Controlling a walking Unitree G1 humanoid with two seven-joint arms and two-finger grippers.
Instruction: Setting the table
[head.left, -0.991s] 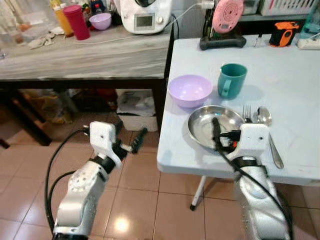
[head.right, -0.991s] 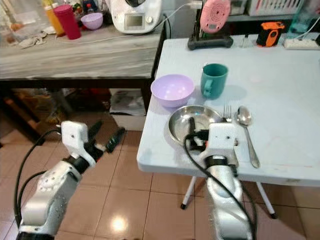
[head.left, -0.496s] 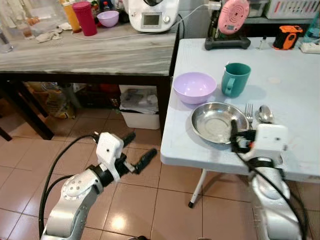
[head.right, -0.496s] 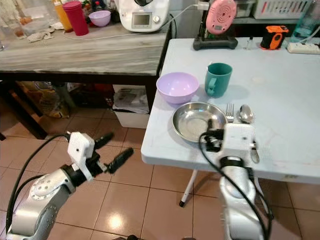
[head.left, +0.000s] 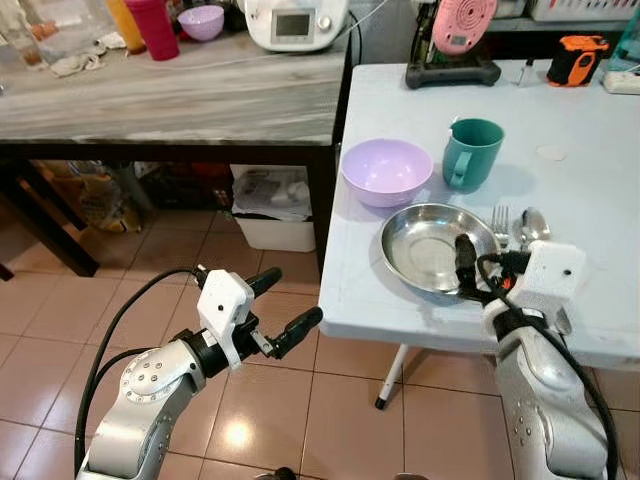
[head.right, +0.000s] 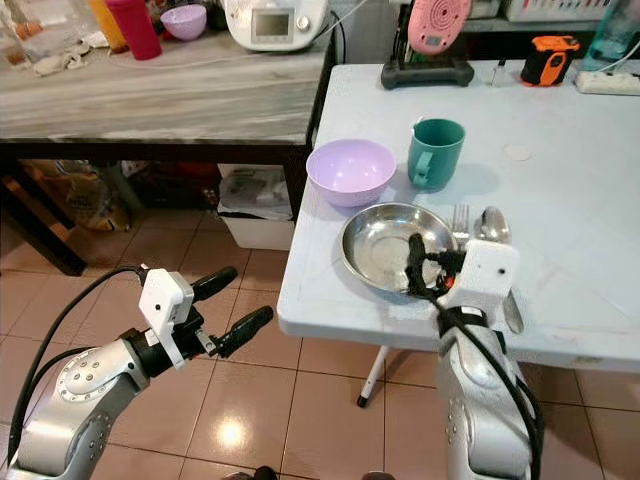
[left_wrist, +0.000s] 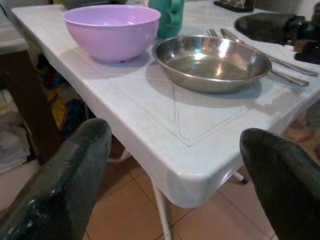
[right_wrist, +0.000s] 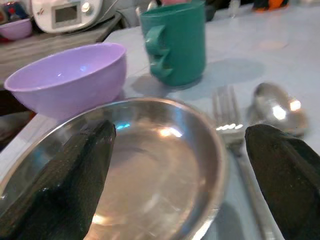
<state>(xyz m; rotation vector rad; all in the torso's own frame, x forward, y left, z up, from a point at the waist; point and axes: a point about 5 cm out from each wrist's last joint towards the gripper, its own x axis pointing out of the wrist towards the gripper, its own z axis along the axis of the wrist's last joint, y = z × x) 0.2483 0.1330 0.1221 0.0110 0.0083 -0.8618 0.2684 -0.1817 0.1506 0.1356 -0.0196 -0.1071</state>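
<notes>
A steel plate (head.left: 432, 245) lies near the white table's front left corner. Behind it stand a purple bowl (head.left: 386, 171) and a teal mug (head.left: 470, 150). A fork (head.left: 500, 222) and a spoon (head.left: 533, 225) lie to the right of the plate. My right gripper (head.left: 488, 265) hovers open over the plate's near right rim, fingers spread and empty; the right wrist view shows the plate (right_wrist: 155, 160) between its fingers. My left gripper (head.left: 288, 302) is open and empty above the floor, left of the table's corner (left_wrist: 185, 185).
A grey wooden counter (head.left: 180, 95) runs along the left, carrying a red cup (head.left: 155, 28), a small purple bowl and a white appliance (head.left: 295, 22). A white box (head.left: 272, 215) sits under it. A pink device on a black stand (head.left: 455, 40) is at the table's back.
The whole view has shifted a little. My left gripper has swung forward toward the table's corner, staying open. My right gripper stays at the plate's near rim.
</notes>
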